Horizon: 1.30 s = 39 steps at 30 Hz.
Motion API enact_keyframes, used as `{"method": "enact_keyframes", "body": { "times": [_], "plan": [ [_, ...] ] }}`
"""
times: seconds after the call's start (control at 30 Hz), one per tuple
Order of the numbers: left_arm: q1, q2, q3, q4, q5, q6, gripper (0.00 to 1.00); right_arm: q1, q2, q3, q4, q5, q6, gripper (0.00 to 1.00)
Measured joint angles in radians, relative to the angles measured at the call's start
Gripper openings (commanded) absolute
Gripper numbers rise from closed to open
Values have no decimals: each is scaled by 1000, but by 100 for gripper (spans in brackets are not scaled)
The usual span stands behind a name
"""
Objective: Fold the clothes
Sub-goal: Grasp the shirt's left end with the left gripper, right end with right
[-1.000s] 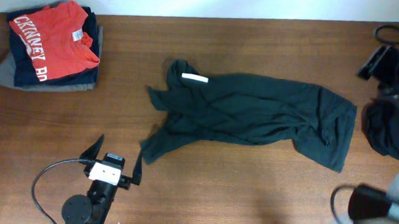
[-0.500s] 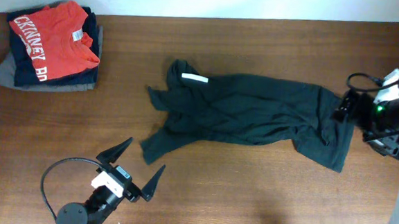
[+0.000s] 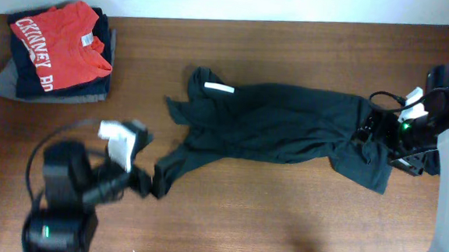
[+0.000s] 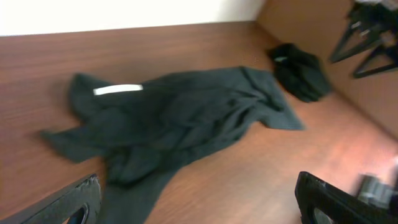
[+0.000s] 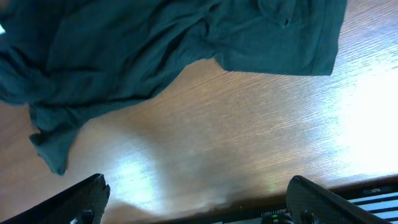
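Left pincer [image 4: 199,204] and right pincer [image 5: 199,202] gape near crumpled T-shirt [image 3: 279,129] (white-tagged).

A dark green T-shirt [image 3: 287,126] lies unfolded and rumpled, stretched sideways, its white tag [image 3: 218,88] up near the collar, while a black garment [image 4: 298,71] sits bunched near its hem end.

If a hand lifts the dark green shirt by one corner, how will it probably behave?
The dark green shirt lies in soft wrinkles, so it is probably floppy and would hang from the grip. The fabric looks thin, so it is likely light. Lying flat on the wooden table, it should not roll; a push would probably bunch it.
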Motion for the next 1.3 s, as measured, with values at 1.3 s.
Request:
{"method": "enact_keyframes", "body": {
  "times": [1.3],
  "plan": [
    [0,882,62,-33,-225,87,99,36,0,-6,18,-6,-68,97]
  ]
}}
